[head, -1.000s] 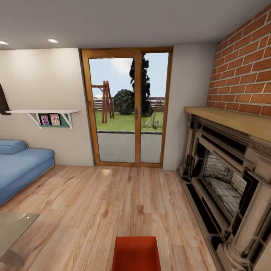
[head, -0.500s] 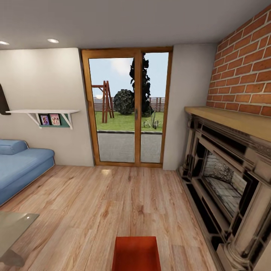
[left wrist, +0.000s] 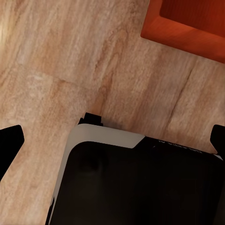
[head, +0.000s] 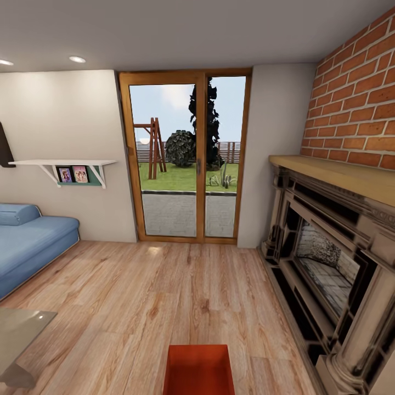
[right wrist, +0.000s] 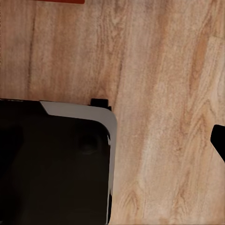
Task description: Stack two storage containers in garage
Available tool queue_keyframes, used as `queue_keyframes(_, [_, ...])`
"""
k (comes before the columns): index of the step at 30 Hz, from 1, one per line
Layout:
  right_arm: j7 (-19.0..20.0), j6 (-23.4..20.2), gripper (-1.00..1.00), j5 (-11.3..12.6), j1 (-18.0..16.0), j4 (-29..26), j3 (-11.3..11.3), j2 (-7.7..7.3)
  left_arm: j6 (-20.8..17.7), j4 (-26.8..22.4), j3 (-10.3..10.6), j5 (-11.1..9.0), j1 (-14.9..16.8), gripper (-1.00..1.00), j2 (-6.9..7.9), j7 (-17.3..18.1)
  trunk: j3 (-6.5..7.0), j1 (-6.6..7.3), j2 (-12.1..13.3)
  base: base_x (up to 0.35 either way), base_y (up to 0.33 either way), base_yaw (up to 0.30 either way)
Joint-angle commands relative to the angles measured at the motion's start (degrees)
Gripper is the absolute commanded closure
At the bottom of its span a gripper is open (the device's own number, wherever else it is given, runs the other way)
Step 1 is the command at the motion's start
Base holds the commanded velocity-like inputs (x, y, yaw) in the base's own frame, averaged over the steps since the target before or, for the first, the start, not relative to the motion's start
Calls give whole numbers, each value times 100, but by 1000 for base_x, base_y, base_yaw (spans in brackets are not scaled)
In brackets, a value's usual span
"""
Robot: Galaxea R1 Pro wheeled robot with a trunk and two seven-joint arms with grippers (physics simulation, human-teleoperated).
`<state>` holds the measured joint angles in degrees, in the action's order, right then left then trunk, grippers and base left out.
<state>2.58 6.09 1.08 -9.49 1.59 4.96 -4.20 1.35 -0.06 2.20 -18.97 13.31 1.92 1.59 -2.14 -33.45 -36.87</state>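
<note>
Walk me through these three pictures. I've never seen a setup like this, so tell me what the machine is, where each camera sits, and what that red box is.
These are simulator renders from a wheeled robot with two arms. The big picture comes from its head camera, looking across a living room: light wood plank floor, blue sofa, wood-framed glass doors, ornate stone fireplace.

The other two come from cameras near each gripper, aimed down at the floor. The black and white shape there appears to be the robot's own base. The dark tips at the edges of the left wrist view look like the spread fingers of the left gripper, holding nothing. One dark tip shows in the right wrist view, too little to judge.

The orange-red open-top storage container sits on the floor just ahead of the robot, untouched.
</note>
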Motion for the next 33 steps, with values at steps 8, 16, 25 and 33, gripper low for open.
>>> queue_keyframes(8, [20, 34, -100, 12, -9, 17, 41, -4, 14, 6, 25, -60, 5, -100, -2, 17, -22, -2, -9, 0, 0, 0])
queue_keyframes(16, [22, 49, -100, -3, -9, 17, 40, -19, 14, 6, 19, -63, 5, -100, 1, 17, -90, -2, -9, 0, 0, 0])
queue_keyframes(25, [23, 50, -100, -9, -9, 17, 40, -19, 14, 6, 17, -63, 5, -100, 1, 17, -172, -2, -9, 0, 0, 0])
queue_keyframes(33, [23, 50, -100, -12, -9, 17, 49, -19, 14, 6, 17, -63, 5, -100, 1, 17, -246, -2, -9, 0, 0, 0])
